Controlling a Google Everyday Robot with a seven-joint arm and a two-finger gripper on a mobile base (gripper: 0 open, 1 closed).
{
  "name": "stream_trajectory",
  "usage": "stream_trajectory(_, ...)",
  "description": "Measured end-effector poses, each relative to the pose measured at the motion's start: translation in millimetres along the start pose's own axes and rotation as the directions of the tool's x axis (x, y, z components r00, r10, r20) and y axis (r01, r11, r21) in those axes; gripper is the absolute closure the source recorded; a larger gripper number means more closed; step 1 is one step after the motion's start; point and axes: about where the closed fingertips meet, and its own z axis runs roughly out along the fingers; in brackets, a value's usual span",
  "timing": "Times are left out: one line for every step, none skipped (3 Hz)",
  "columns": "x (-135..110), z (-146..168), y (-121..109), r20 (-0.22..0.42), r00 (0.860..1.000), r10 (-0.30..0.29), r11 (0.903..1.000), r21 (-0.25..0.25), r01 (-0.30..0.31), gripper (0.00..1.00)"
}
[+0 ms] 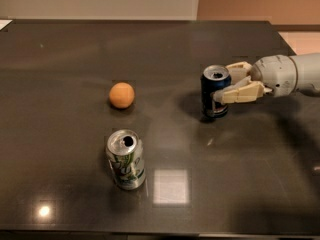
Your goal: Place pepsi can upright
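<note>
The pepsi can [212, 101] is dark blue with a silver top and stands upright on the dark table [60, 54], right of centre. My gripper [223, 84] reaches in from the right edge and is opening around the can. One cream finger [240, 93] lies across the can's front right side. The other finger [239, 69] shows behind the can near its top. The can's base looks to be at the table surface.
An orange [122, 95] lies left of the pepsi can at mid table. A silver-and-green soda can [125, 160] stands near the front, left of centre. The arm's white wrist [280, 74] comes in over the table's right edge.
</note>
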Motion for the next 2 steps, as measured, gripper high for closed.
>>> stream_trajectory(7.8, -2.8, -2.9, 0.030, 1.000, -0.007, 0.9999, 0.010, 0.007, 0.60)
stream_trajectory(15.1, -3.0, -5.4, 0.052, 0.999, -0.013, 0.9999, 0.006, 0.013, 0.36)
